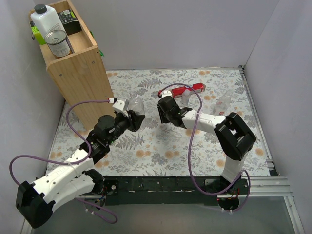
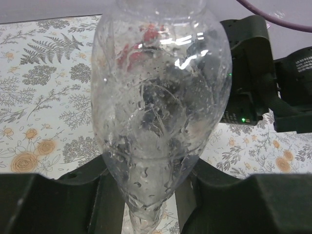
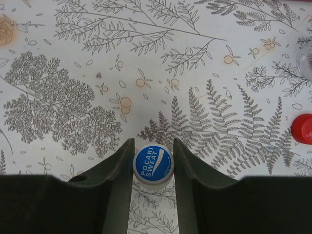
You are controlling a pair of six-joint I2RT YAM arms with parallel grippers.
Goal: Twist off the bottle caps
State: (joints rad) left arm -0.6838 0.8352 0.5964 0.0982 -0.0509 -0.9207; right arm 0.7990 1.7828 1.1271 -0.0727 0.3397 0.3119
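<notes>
My left gripper (image 1: 135,118) is shut on a clear, wet plastic bottle (image 1: 134,104). In the left wrist view the bottle (image 2: 156,112) fills the frame and its narrow part sits between the fingers (image 2: 87,195). My right gripper (image 1: 165,113) points down at the mat, just right of that bottle. Its fingers (image 3: 114,180) are shut on a small round blue-and-white cap (image 3: 153,165) printed "Pocari Sweat", top facing the camera. A small red cap (image 3: 303,129) lies on the mat at the right edge of the right wrist view.
A long red box (image 1: 187,89) lies at the back of the floral mat (image 1: 161,151). Two more clear bottles (image 1: 185,97) (image 1: 224,102) stand near it. A wooden shelf (image 1: 80,73) with a jug and a can stands at the back left.
</notes>
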